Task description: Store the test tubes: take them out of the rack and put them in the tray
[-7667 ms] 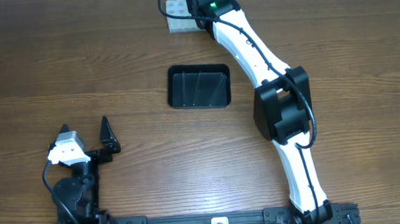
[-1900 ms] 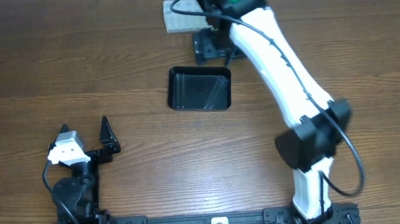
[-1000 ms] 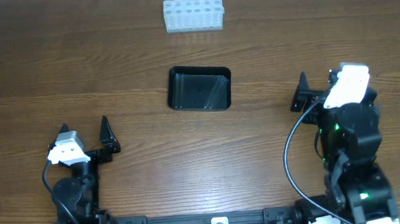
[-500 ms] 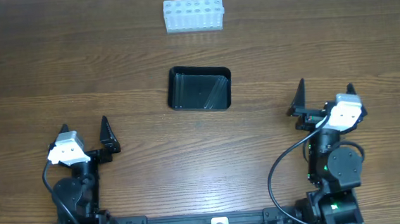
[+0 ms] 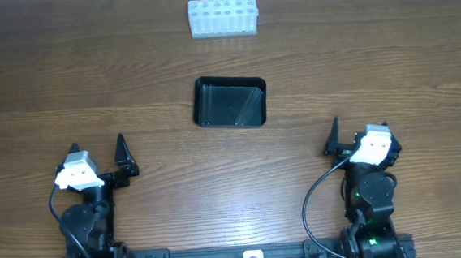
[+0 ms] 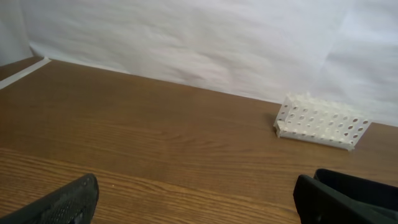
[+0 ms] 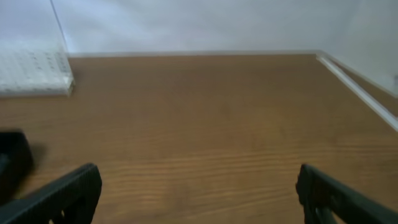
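Observation:
The white test tube rack [image 5: 223,17] stands at the far middle of the table; whether its holes hold tubes I cannot tell. Nearer, the black tray [image 5: 200,107] holds clear test tubes [image 5: 241,104] that show as faint glints. My left gripper [image 5: 98,148] rests open near the front left, far from both. Open and with nothing in it, my right gripper [image 5: 359,128] sits near the front right. The rack [image 6: 322,121] lies far ahead of the left gripper [image 6: 199,208]. In the right wrist view the rack [image 7: 34,71] and a corner of the tray [image 7: 12,162] lie off to one side of the right gripper [image 7: 199,199].
Bare wooden tabletop [image 5: 371,46] surrounds the rack and tray on all sides. A white backdrop [image 6: 186,37] stands behind the table's far edge. A pale strip [image 7: 354,81] marks the table's side edge.
The right arm has pulled back from the rack and tray to the front right, its gripper open. The left arm has not moved.

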You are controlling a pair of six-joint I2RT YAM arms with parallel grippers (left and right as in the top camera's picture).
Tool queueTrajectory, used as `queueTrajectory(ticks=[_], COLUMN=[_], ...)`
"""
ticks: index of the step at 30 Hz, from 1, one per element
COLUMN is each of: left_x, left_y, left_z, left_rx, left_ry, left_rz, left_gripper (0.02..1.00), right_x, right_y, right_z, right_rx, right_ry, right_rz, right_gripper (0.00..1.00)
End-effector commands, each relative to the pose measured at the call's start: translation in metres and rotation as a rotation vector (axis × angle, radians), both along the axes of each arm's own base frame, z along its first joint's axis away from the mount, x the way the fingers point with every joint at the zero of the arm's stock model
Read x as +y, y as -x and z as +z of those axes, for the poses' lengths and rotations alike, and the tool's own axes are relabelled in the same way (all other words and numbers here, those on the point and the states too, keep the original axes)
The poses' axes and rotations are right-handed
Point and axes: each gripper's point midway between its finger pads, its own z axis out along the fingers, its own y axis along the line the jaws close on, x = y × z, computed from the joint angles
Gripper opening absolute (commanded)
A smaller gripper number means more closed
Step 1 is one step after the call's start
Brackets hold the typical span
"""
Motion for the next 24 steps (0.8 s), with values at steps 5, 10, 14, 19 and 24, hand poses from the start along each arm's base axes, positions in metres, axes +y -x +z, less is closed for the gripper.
queueTrajectory(ticks=[5,10,14,19,24], left_x=[0.002,0.002,0.002,0.002,0.002], left_y=[0.0,0.0,0.0,0.0,0.0], left_z=[-0.001,-0.001,-0.001,-0.001,-0.001], left_rx=[-0.001,-0.001,-0.001,-0.001,-0.001], left_ry=[-0.014,-0.014,-0.014,-0.014,-0.014], left_rz=[0.012,0.012,0.012,0.012,0.012], left_gripper=[0.998,0.996,0.998,0.996,0.998], right_x=[-0.009,-0.01,-0.011,0.007,0.027], right_y=[0.011,0.011,0.011,0.007,0.006], right_z=[0.032,0.03,0.03,0.025,0.022], right_rx=[-0.149,-0.142,-0.142,-0.124,-0.11], right_ry=[-0.003,-0.003,-0.003,-0.02,-0.037], right_rz=[-0.033,-0.035,-0.039,0.089,0.207], right_gripper=[0.989,0.993,0.991,0.991,0.993])
